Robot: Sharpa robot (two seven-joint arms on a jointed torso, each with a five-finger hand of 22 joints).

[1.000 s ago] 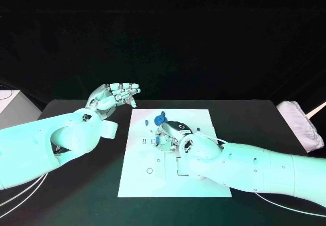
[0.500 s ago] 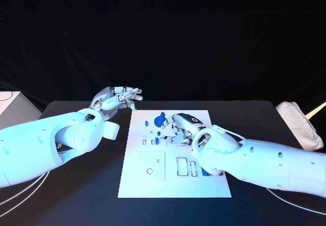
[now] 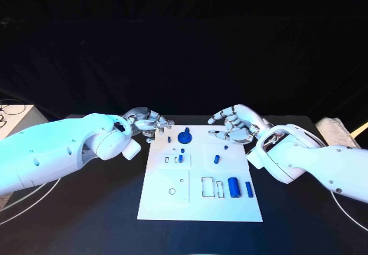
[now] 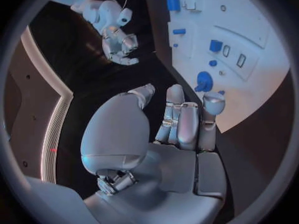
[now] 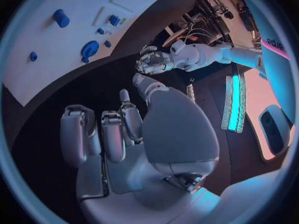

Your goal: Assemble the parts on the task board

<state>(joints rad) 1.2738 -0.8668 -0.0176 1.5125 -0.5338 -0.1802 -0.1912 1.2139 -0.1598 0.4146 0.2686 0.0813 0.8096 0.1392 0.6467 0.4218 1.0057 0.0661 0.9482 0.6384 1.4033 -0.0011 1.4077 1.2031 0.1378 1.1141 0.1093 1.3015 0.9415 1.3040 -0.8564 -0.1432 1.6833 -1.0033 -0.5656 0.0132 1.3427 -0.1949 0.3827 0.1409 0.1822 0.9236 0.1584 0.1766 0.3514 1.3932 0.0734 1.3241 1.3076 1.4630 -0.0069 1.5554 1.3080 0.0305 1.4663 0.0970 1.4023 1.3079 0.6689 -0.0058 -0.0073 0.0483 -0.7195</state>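
At the far edge of the task board (image 3: 165, 204), the left hand (image 3: 149, 125) and right hand (image 3: 234, 124) hover with fingers curled, holding nothing. Blue parts (image 3: 234, 187) lie uncovered on the board; a white cloth (image 3: 336, 129) lies at the right.

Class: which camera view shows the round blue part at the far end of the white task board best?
The head view: the round blue part sits unobstructed, seen from above. Both wrist views show it somewhat larger but bent, near the white task board edge.
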